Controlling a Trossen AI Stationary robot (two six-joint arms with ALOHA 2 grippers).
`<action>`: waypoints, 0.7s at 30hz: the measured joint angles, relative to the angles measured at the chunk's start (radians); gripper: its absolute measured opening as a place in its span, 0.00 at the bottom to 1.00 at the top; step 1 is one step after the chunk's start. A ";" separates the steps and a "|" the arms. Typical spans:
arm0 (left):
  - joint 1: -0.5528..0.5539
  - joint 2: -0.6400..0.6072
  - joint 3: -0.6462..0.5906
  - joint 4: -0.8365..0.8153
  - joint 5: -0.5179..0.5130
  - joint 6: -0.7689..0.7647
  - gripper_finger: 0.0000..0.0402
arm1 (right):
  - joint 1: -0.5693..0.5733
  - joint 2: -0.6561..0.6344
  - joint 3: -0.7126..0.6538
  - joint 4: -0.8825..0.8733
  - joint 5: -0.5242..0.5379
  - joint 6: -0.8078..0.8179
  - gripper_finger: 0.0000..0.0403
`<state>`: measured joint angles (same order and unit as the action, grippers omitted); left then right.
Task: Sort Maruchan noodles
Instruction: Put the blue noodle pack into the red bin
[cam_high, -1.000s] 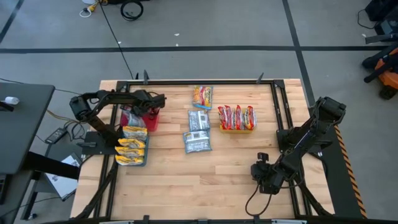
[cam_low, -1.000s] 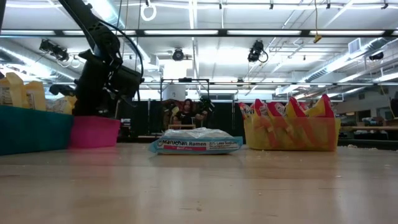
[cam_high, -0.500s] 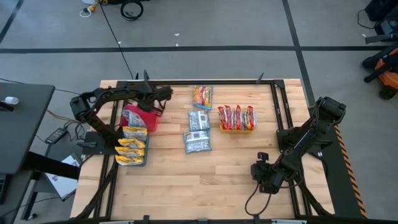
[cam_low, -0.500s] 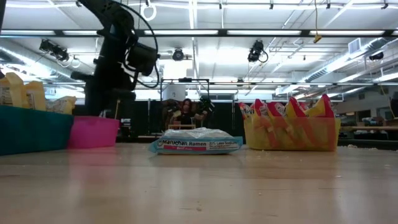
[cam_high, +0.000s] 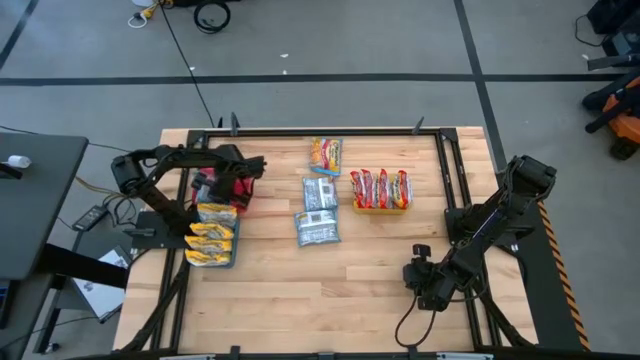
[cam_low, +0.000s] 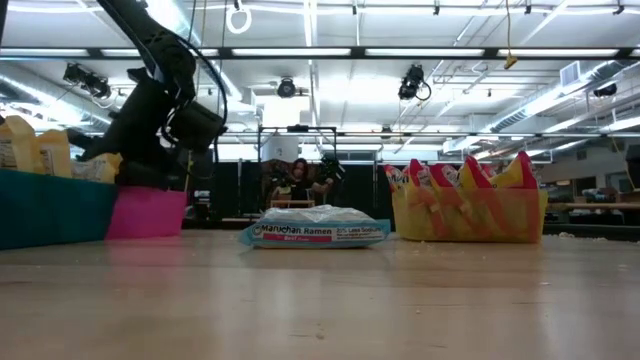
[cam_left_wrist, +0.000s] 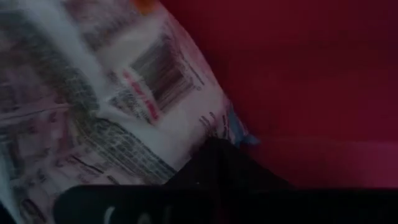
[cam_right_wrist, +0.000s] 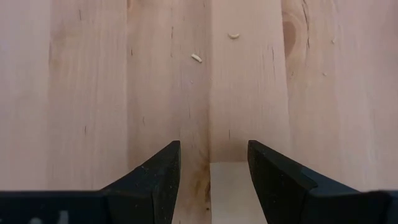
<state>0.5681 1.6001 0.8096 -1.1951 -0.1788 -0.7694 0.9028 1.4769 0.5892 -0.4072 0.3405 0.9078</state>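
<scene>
Silver-and-blue plastic, a Maruchan packet (cam_left_wrist: 118, 106) lies in the red bin (cam_high: 228, 192) at about nine o'clock on the surface (cam_high: 330, 290), evidently dropped there to join its colour group; its long axis cannot be told. Left hand (cam_high: 243, 182) is down in the bin, fingers pinched shut against the packet's edge. Right hand (cam_high: 422, 283), at four o'clock, waits partly open and empty.

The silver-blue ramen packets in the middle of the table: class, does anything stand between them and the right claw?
Nothing visible does. The right claw hangs open over bare wood near the table front, and only bare boards lie between it and the silver-blue packets.
</scene>
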 joint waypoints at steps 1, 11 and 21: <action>0.016 0.000 0.003 -0.008 -0.018 0.002 0.03 | 0.000 0.000 0.000 0.000 -0.001 0.003 0.48; 0.104 0.005 0.066 -0.030 -0.112 0.056 0.05 | 0.000 0.000 0.000 0.000 -0.002 0.024 0.48; 0.083 0.005 0.074 -0.070 0.020 0.108 0.19 | 0.000 0.000 0.000 0.000 -0.027 0.010 0.48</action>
<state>0.6511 1.6047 0.8837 -1.2648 -0.1588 -0.6613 0.9028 1.4769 0.5892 -0.4068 0.3139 0.9175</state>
